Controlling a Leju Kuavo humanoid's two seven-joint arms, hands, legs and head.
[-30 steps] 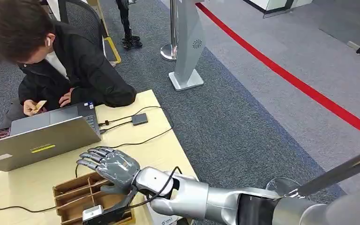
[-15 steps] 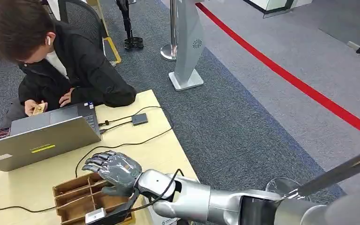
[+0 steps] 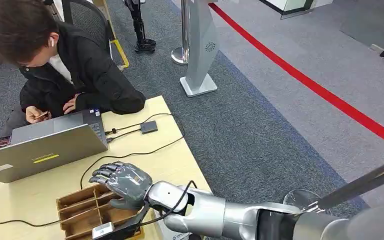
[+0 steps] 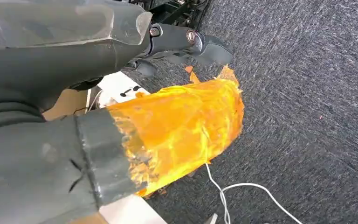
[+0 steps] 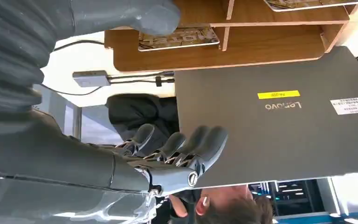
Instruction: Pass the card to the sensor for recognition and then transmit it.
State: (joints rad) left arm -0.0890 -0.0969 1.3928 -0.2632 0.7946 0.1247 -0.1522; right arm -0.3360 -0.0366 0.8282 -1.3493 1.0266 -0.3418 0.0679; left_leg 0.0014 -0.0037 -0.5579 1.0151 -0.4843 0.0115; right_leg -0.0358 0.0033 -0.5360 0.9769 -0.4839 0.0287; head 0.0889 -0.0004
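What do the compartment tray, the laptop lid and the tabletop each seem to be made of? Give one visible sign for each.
Compartment tray: thin brown board, probably wood or fibreboard, matte; flat slotted dividers.
Laptop lid: grey metal or plastic, smooth satin; even sheen, stickers lying flat.
Tabletop: pale wood-look laminate, probably; uniform colour, clean straight edge.

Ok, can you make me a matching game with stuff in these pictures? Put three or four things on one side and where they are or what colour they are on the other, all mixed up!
Things:
1. laptop
2. wooden tray
3. right hand
4. barrier belt

Clues:
A. red
B. hovering above the tray, fingers spread, holding nothing
C. has dividers, sits at the table's near edge
D. grey, with a yellow sticker on its lid

Pairs: 1-D, 2-C, 3-B, 4-A
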